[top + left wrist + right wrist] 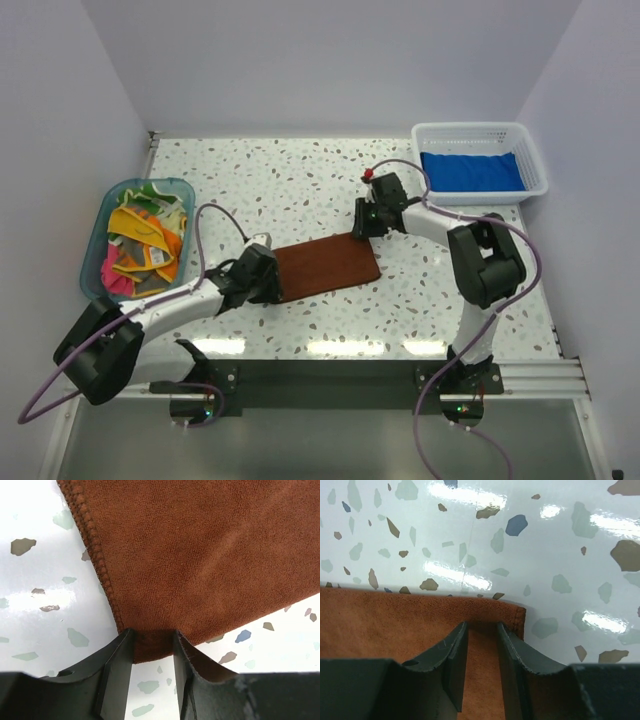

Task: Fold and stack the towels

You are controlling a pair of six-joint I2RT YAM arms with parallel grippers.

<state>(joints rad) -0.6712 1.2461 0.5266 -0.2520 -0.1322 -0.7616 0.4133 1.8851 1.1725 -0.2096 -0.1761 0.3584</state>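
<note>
Rust-brown rectangular cloth towel (327, 266) lies flat on the speckled white bench (300, 180). It looks light, limp and unslippery, best taken at corners. Left claw (153, 640) pinches a left-end corner. Right claw (482, 630) straddles the far-right corner; I cannot tell whether it grips.

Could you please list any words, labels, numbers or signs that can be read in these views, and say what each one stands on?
None that can be read: the white label on the yellow-orange cloth in the teal tub is too small, and no text, label or number shows on the rust-brown towel, the blue towel, the white basket, the teal tub or the table.
</note>
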